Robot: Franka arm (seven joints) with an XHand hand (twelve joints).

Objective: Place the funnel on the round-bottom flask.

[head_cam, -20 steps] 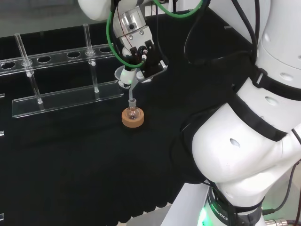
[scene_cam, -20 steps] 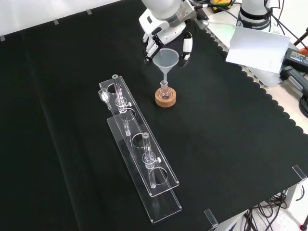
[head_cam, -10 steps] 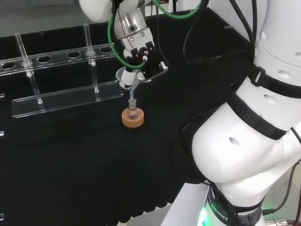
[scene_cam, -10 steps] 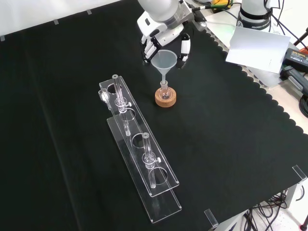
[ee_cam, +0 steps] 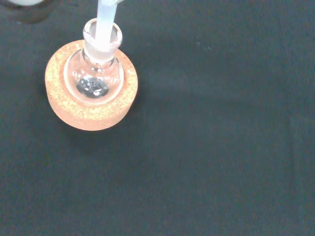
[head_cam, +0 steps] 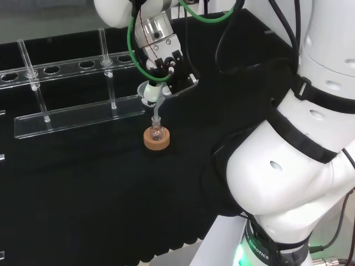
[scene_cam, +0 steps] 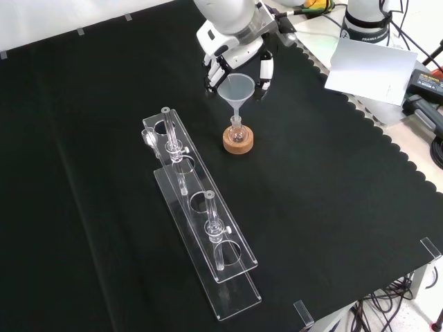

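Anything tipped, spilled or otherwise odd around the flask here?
Nothing stands out. The round-bottom flask sits upright in its cork ring, the funnel stem enters its neck, and the hand holds the funnel's bowl. No spill shows on the black cloth.

funnel (scene_cam: pixel 237 88): translucent white | flask (ee_cam: pixel 97 73): clear | cork ring (ee_cam: pixel 91 108): speckled tan | cloth (scene_cam: pixel 332 180): black | hand (scene_cam: pixel 235 59): black-white

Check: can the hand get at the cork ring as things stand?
Probably not directly. The hand is curled round the funnel, whose stem sits in the flask neck, right above the cork ring. It would need to let go first.
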